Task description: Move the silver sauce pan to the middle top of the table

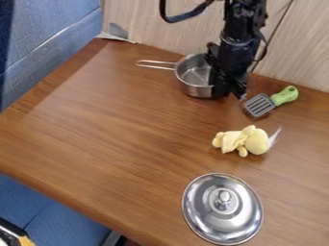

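At the back of the table stands the silver sauce pan (194, 77), upright, with its wire handle pointing left. The black gripper (226, 91) hangs down at the pan's right side, against or just in front of the rim, and covers that part of the pan. Whether it holds the rim cannot be made out. The brown wooden table (122, 125) has the pan near its back edge, close to the wood-panel wall.
Right of the gripper lies a spatula (260, 104) with a green handle. A yellow plush toy (244, 140) lies in front of it. A silver lid (222, 208) with a knob rests near the front right. Blue wall (51, 41) borders the left side.
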